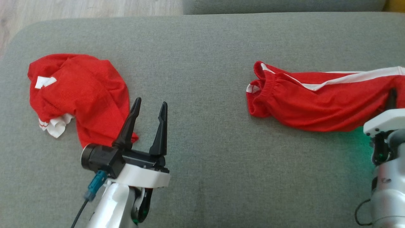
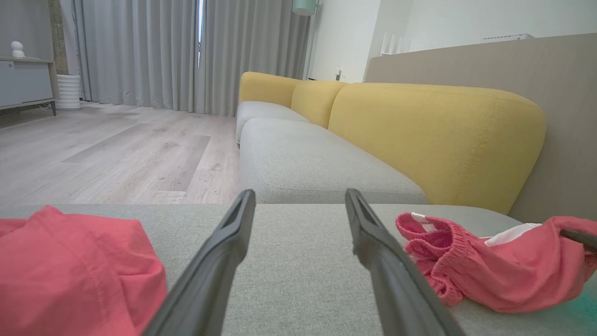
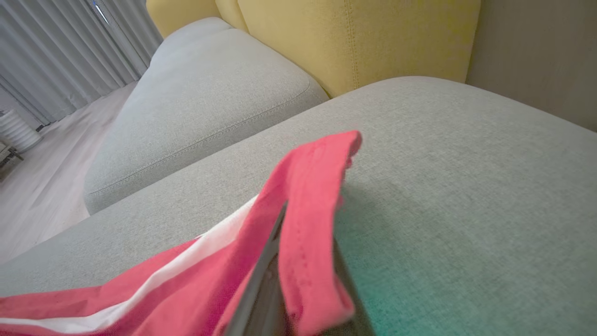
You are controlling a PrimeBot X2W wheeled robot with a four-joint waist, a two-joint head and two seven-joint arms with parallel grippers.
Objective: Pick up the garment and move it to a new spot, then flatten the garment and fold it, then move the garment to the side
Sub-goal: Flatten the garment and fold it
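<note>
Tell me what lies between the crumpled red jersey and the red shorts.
Head view: bare grey cushion between jersey and shorts, with the open left gripper close by the jersey.

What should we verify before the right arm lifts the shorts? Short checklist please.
1. Right gripper shut on the hem of the shorts: ok.
2. Grip catches every fabric layer: cannot tell, the cloth hides the fingers.
3. Left gripper open, holding nothing: ok.
4. Left gripper apart from the red shirt: cannot tell, one finger overlaps its edge in the head view.
5. Shorts lying flat: not ok, the waistband is bunched.
6. Bare cushion between the two garments as a new spot: ok.
</note>
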